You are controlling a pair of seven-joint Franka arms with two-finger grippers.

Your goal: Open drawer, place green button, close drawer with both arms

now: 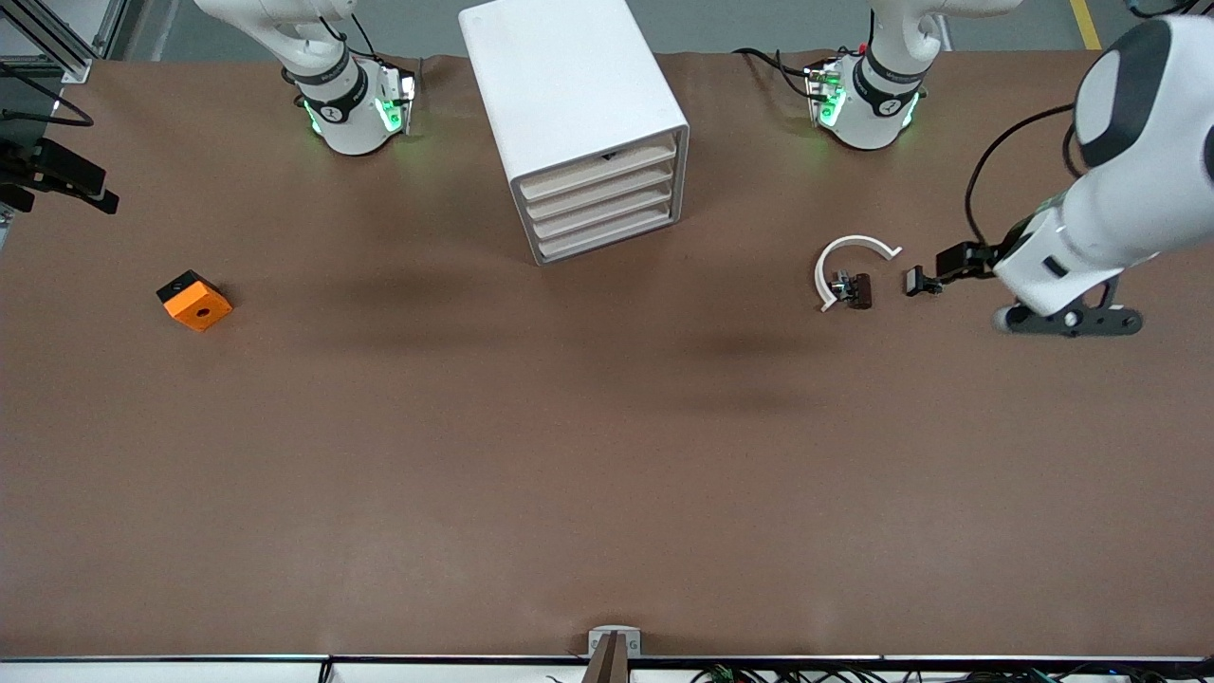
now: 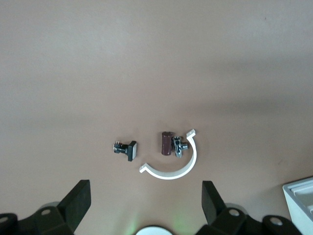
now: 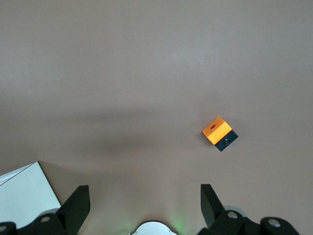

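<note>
Left claw (image 2: 145, 208): jaws fully spread, nothing between them. It hangs over the desk (image 1: 607, 455) at the left arm's end, just beside a cluster of small parts.

Right claw (image 3: 145, 208): also wide open and empty. It sits over the right arm's end of the desk. Its wrist view shows the orange cube (image 3: 220, 133) and a corner of the cabinet (image 3: 19, 196).

Under the left claw you have three parts:
- a white curved strip (image 2: 168, 175)
- a brown cylinder piece (image 2: 167, 143) inside the strip's curve, touching a metal bit
- a small dark square-capped piece (image 2: 125, 149), near the strip but apart from it

No green cap shows in any view, so I can't tell you which of these is the button, if either is. Check that before you commit to a pick.

The cabinet stands between the two arm bases. All four drawers (image 1: 599, 194) are flush and shut. I can't single out which one is the target.

My read on progress: nothing is done yet.
- The drawer is not opened.
- The button is not picked.
- The closing step is untouched.

The likely first move is a pull on one drawer front. The fronts are thin and stacked close, so you'll need clean alignment. The left claw is best placed for the small parts.
</note>
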